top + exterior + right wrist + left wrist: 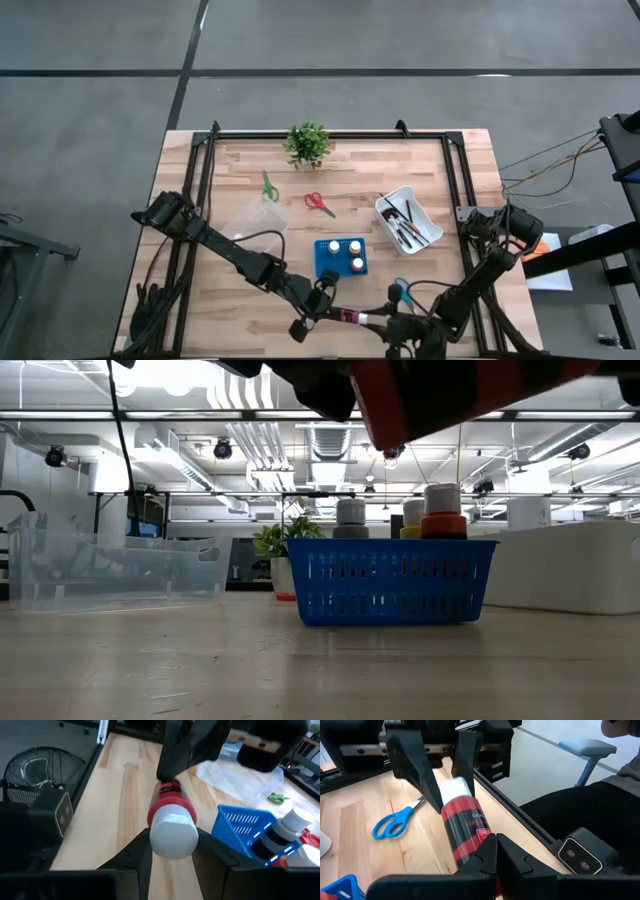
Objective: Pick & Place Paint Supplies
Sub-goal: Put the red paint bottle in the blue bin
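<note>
A red paint bottle (pixel 345 316) with a white cap hangs level above the table's near edge, between my two grippers. My right gripper (pixel 172 845) is part open around its cap end. My left gripper (pixel 495 845) is shut, its fingertips together at the bottle's red base end (pixel 167 787). Blue scissors (pixel 394 821) lie flat on the table just behind the bottle. My left gripper's shut fingertips stand against the bottle's base end (pixel 470 852), coming level from the table's left. Whether they touch it, I cannot tell. My right gripper has the white cap (pixel 172 832) between its two fingers (pixel 140 855), coming level from the table's right. The bottle lies in line with the fingers, its base away from them, lifted clear of the table.
A blue basket (pixel 341 257) holding paint bottles stands just behind the grippers. A white bin (pixel 408 220) with brushes is at the right. Red scissors (pixel 319 203), green scissors (pixel 268 187), a clear container (pixel 255 215) and a potted plant (pixel 308 143) lie farther back.
</note>
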